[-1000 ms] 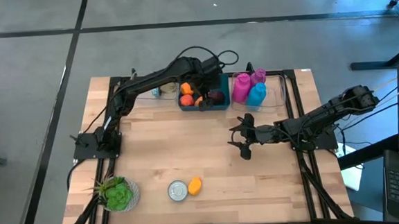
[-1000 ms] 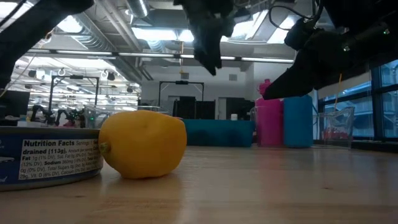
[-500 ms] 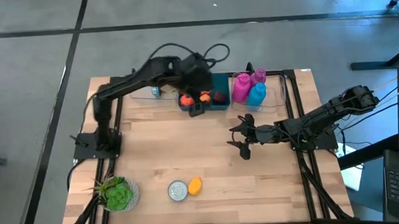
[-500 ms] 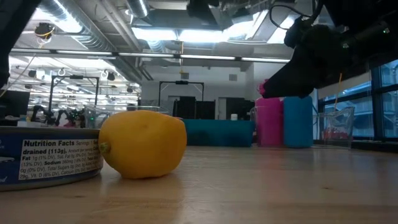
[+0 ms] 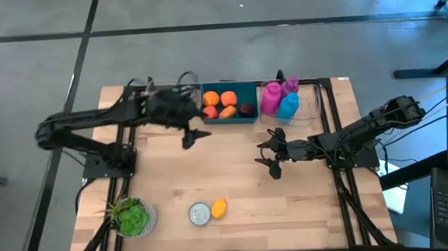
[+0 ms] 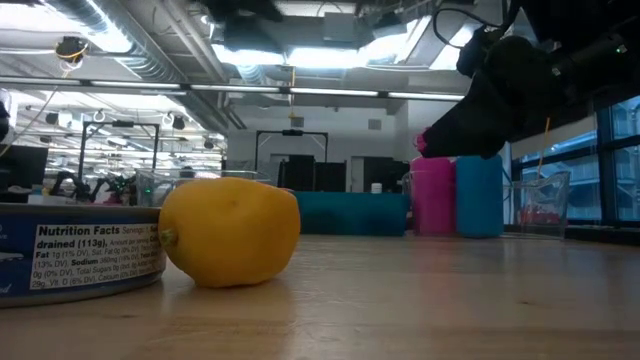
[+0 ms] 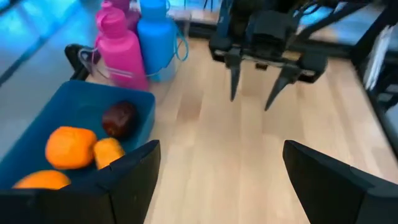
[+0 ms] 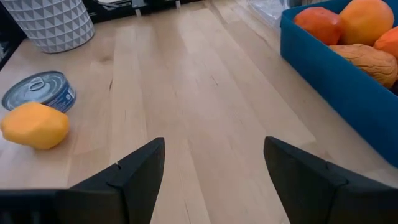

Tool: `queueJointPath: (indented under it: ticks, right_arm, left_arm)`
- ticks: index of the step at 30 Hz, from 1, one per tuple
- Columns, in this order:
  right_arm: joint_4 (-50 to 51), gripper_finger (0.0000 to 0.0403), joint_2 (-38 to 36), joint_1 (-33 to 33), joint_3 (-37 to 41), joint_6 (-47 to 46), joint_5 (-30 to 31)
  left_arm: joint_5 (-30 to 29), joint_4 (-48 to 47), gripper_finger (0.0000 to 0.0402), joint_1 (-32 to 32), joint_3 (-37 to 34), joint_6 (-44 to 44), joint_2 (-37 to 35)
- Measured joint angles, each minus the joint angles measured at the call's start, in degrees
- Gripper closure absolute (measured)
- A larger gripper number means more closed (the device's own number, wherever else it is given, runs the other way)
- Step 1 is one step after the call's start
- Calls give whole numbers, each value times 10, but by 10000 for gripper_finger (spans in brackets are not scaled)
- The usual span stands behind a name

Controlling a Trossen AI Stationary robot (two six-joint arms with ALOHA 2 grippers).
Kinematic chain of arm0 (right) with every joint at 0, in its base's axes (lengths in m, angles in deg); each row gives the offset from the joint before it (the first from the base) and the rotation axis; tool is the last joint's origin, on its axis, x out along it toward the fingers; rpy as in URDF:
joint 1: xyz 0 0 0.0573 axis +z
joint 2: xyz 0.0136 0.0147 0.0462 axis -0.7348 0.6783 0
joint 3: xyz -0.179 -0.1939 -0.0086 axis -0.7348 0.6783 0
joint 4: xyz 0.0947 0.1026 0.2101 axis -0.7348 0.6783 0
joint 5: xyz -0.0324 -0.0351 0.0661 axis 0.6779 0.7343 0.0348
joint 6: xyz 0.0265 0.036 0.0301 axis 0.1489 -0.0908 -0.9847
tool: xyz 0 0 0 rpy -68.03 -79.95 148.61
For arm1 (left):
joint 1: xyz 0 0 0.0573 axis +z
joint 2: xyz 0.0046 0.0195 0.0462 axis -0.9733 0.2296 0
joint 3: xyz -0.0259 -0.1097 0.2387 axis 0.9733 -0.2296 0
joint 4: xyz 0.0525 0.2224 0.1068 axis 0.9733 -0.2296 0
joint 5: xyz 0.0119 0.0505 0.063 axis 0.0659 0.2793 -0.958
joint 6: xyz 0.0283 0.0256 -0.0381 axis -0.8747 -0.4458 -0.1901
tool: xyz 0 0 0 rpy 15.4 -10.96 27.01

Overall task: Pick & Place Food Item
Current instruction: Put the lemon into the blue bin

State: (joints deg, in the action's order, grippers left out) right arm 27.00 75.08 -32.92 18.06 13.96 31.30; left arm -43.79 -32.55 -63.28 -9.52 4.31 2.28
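A yellow lemon [image 5: 219, 208] lies next to a tin can [image 5: 200, 213] near the table's front edge; the low view shows the lemon [image 6: 230, 232] resting against the can [image 6: 80, 250]. A blue bin [image 5: 248, 118] at the back holds oranges [image 5: 220, 99] and a dark fruit [image 7: 120, 118]. My left gripper [image 5: 196, 136] hangs open above the bare wood just left of and in front of the bin. My right gripper [image 5: 263, 158] stands open at mid-table right, pointing toward the left, and also shows in the left wrist view [image 7: 261, 93]. Neither has anything between its fingers.
A pink bottle [image 5: 272, 98] and a blue bottle [image 5: 289, 105] stand in a clear tray right of the bin. A potted green plant [image 5: 132, 217] sits at the front left corner. Bare wood lies between the two grippers and the lemon.
My left gripper has drawn back from high above the blue bin toward the table's left and near side, tipping up from pointing steeply down to a shallower slant, open throughout. The arm has folded back toward its base. My right gripper has stayed where it was.
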Motion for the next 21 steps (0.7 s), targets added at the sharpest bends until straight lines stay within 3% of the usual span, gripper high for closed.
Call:
queueJointPath:
  ticks: [5, 10, 16, 21]
  right_arm:
    - [-8, 131, 0, 0, 0, 0, 0]
    - [-29, 131, 0, 0, 0, 0, 2]
    - [-39, 131, 0, 0, 0, 0, 5]
    - [-44, 131, 0, 0, 0, 0, 58]
  left_arm:
    - [-1, 182, 75, -18, -218, 56, -135]
    - [-2, 344, 75, -38, -373, 105, -225]
    - [-2, 520, 75, -62, -496, 115, -254]
    - [-7, 556, 75, -66, -547, 134, -254]
